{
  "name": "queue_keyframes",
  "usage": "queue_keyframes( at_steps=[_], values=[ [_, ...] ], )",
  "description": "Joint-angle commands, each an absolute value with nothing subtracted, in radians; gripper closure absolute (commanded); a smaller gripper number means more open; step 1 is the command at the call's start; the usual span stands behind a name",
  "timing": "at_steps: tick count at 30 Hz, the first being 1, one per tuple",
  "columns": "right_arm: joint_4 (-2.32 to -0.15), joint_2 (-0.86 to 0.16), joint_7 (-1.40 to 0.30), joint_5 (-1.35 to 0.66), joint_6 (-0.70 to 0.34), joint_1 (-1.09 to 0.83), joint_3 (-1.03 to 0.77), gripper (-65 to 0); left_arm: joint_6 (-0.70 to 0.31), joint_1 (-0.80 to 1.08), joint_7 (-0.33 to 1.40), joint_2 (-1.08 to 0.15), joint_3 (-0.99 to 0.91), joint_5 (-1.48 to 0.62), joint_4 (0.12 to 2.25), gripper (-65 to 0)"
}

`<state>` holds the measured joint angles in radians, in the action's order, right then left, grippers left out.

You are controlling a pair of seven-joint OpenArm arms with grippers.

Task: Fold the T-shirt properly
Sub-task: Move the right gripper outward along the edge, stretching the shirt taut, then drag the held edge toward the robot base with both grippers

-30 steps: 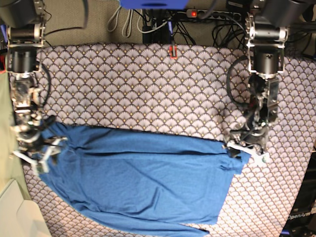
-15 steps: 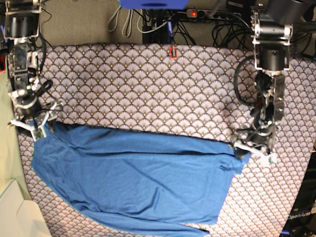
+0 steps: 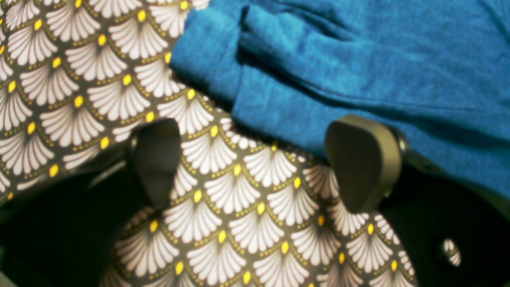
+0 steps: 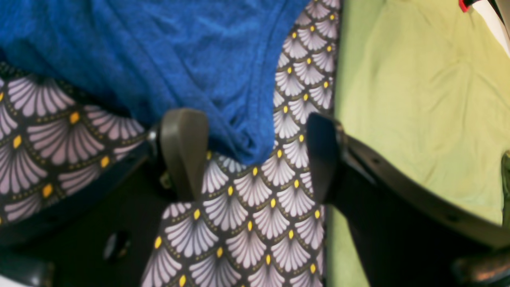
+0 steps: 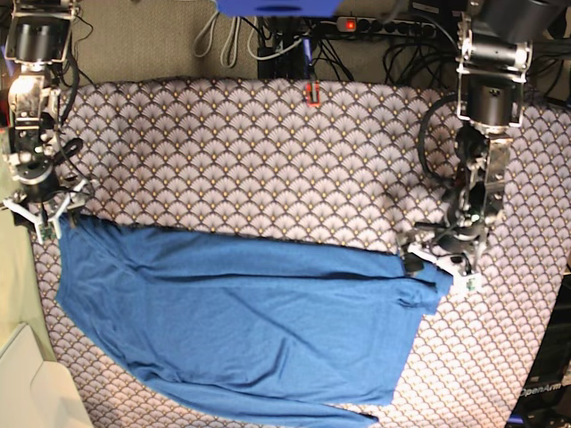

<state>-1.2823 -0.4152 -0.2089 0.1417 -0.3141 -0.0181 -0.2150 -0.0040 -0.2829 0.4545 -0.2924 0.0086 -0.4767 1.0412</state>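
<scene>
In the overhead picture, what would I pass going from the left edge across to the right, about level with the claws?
Right gripper → blue T-shirt spread on the scallop-patterned tablecloth → left gripper, open at the shirt's corner.

**Lighting and Image Quality**

The base view is evenly lit from above, with soft, short shadows and no glare. The power strip at the top edge is dark, with only its small red light bright. Both wrist views are saturated and soft: the tablecloth blurs toward the lower corners, and the near gripper housings fall into unlit black. Pattern lines bow at the frame edges.
</scene>
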Motion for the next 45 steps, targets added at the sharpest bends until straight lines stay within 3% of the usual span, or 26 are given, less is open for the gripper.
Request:
queue_keyframes(
  at_steps=[1, 22, 37, 40, 45],
  values=[
    [-1.297, -0.437, -0.182, 0.133, -0.303, -0.007, -0.223, -40.2, -0.008, -0.315, 0.429, -0.298, 0.004, -0.481, 1.047, -58.9],
    [-1.299, -0.44, -0.182, 0.133, -0.303, -0.007, -0.223, -40.2, -0.01, -0.456, 0.266, -0.231, 0.053, -0.481, 0.756, -58.6],
    [-1.305, -0.441, -0.182, 0.133, -0.305, -0.039, -0.306, -40.1, -0.012, -0.464, 0.266, -0.228, 0.085, -0.483, 0.748, -57.9],
    [-1.302, -0.438, -0.182, 0.133, -0.305, -0.05, -0.302, -40.2, -0.012, -0.464, 0.266, -0.228, 0.085, -0.487, 0.748, -49.7],
    [-1.299, -0.437, -0.182, 0.131, -0.305, -0.05, -0.302, -40.2, -0.012, -0.467, 0.266, -0.228, 0.085, -0.484, 0.748, -21.7]
  ],
)
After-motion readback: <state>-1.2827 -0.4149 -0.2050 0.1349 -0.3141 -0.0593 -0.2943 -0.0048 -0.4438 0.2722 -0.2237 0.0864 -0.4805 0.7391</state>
